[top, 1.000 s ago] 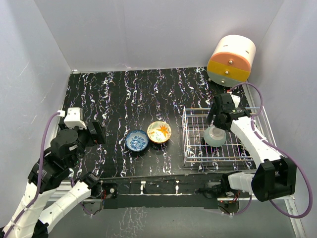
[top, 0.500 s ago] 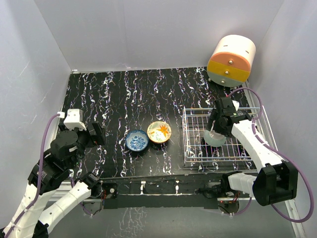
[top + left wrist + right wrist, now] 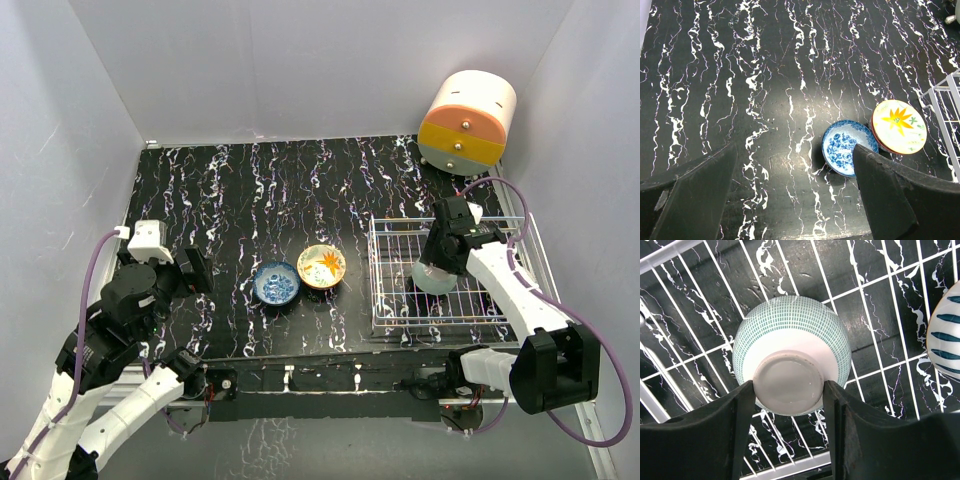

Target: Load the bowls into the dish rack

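Your left gripper (image 3: 795,150) stands open and empty; the blue bowl (image 3: 846,150) and yellow bowl (image 3: 899,125) sit outside the dish rack (image 3: 385,222); farther on, your right gripper (image 3: 787,385) flanks the upturned teal bowl (image 3: 790,330) at its foot, inside the rack; you cannot tell whether it grips; expect slippage on that smooth foot, toward the striped bowl (image 3: 947,330).

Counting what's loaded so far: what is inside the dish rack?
An upturned green-dotted bowl sits in the dish rack, with a blue-striped dish beside it, mostly cut off in the wrist view. From above, the right arm covers part of the rack.
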{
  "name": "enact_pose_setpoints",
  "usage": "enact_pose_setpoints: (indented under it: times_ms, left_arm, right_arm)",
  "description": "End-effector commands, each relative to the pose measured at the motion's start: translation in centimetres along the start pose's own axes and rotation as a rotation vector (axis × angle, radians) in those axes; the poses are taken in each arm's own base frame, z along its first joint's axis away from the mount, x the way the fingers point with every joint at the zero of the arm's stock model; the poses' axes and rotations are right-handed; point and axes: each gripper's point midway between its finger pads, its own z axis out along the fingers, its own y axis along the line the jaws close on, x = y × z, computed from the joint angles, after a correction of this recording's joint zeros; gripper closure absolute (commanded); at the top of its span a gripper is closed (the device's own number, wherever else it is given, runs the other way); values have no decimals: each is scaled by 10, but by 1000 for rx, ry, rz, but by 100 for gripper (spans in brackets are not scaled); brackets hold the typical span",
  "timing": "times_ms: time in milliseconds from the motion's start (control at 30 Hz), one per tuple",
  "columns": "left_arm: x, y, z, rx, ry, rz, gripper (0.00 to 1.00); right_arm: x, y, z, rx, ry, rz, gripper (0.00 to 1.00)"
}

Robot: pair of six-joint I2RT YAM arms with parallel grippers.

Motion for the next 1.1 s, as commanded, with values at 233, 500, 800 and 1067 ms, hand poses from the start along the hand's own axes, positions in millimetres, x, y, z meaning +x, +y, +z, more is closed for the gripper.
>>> enact_pose_setpoints:
  times_ms: [233,500,800,1067]
  left_arm:
    - [3,3,-2,-11,6,10,3]
    - [1,3,-3,-6,3,6,3]
    - [-1,-4,2,12,6,9,3]
    - [-4,-3,-1,13,7,7,3]
  right_arm:
    - [-37,-10,0,76,-135,82,57]
    - [-75,-29,13,72,-174,165,59]
    - [-96,-59,38,101,-176,235,60]
    - [-108,-83,50,118,-181,294,60]
